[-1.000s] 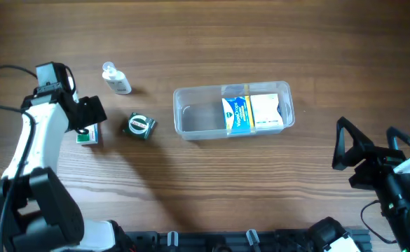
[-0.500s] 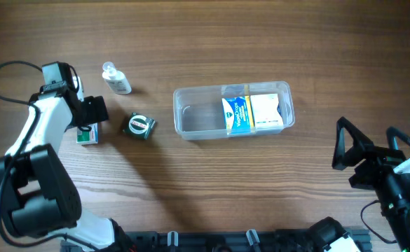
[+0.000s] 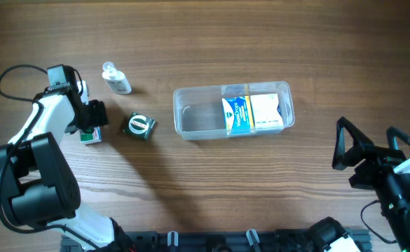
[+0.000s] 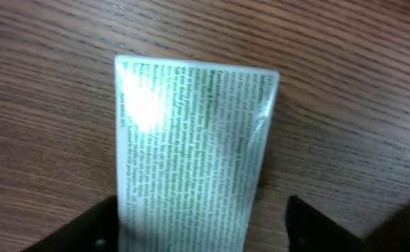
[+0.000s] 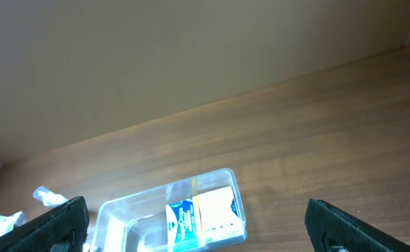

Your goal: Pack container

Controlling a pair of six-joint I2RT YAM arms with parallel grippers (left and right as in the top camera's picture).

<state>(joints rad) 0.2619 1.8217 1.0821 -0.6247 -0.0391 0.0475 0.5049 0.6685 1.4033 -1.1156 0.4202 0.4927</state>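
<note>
The clear plastic container [image 3: 190, 119] lies mid-table, with a blue-and-white box [image 3: 237, 113] and a white box [image 3: 266, 111] in its right half; it also shows in the right wrist view [image 5: 120, 213]. A green-and-white box [image 3: 88, 136] lies on the table at the left. My left gripper [image 3: 87, 126] is right over it, open, with one finger on each side of the box [image 4: 190, 154]; a gap shows at the right finger. My right gripper [image 3: 345, 155] is open and empty at the right edge, far from the container.
A small clear bottle [image 3: 115, 79] lies at the back left. A square green item with a round white label [image 3: 140, 126] sits between the green box and the container. The left half of the container holds nothing.
My left gripper has come down closer over the green-and-white box. The right arm and the container have not moved.
</note>
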